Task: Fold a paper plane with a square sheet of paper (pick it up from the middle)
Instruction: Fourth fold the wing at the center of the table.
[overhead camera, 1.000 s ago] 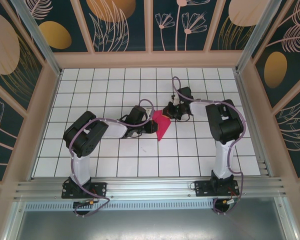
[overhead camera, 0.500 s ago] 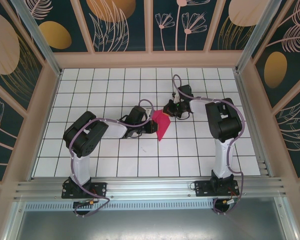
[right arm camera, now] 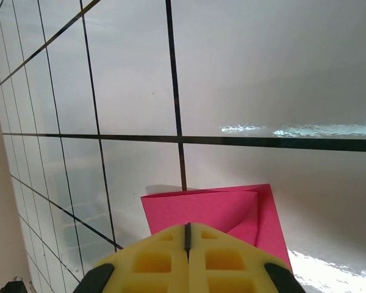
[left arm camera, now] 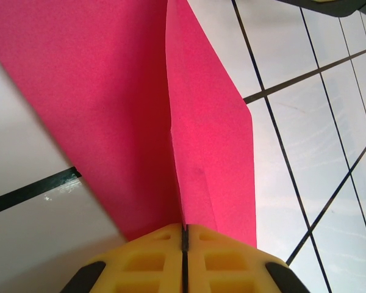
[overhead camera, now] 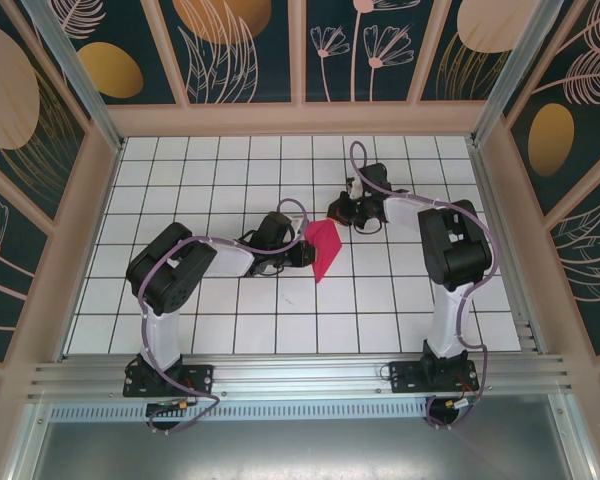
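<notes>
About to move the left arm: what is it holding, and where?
The left gripper is shut on the folded pink paper, pinching it at the crease's near end.

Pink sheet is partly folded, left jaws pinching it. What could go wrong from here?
1. The left gripper pinches the square sheet of paper at one edge only, so a tug may slip or tear it.
2. The right gripper, shut, sits by the sheet's curled flap and might crumple it.

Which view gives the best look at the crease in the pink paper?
Left wrist: the pink paper sits close up, its fold line running up from the shut left hand. Right wrist catches one curled corner; top external, just a small pink shape.
</notes>
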{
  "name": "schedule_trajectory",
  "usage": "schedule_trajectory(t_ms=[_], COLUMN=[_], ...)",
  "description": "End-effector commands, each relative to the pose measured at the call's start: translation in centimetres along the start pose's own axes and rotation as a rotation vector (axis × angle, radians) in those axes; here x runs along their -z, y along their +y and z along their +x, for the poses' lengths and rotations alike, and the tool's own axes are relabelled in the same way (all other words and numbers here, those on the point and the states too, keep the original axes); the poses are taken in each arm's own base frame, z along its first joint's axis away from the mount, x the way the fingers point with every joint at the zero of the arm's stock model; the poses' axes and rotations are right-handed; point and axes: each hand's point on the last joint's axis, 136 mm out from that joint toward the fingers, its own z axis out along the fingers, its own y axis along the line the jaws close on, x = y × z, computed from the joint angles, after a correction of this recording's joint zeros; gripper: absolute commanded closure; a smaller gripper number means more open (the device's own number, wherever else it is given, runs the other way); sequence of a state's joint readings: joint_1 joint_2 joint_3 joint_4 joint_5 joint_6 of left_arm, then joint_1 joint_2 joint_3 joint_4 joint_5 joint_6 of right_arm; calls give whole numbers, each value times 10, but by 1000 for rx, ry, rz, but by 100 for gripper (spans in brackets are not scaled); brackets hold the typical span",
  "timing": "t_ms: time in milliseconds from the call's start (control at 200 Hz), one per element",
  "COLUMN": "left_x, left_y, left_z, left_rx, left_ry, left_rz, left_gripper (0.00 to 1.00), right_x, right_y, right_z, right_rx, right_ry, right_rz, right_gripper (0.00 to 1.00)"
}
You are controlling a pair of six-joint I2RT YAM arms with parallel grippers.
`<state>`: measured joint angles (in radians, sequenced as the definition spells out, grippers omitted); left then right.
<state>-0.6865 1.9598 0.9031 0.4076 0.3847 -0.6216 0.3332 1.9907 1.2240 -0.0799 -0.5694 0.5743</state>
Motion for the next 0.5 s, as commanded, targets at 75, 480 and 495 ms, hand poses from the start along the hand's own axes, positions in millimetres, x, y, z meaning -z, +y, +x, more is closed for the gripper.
schedule_trajectory(t_ms=[75, 480, 495], left_x=[0, 0, 0], left_y=[41, 43, 43], left_z=[57, 61, 61], left_rx=[84, 88, 86], left_ry=[176, 187, 188], left_rz=[-138, -141, -141], left_gripper=[89, 89, 89], right_x=[-13, -24, -22], right_y=[-8, -46, -44], right_z=[-7, -15, -16], right_rx=[8, -33, -31], right_ry=[-9, -20, -23], right_rz=[23, 137, 135], right_gripper=[97, 97, 97])
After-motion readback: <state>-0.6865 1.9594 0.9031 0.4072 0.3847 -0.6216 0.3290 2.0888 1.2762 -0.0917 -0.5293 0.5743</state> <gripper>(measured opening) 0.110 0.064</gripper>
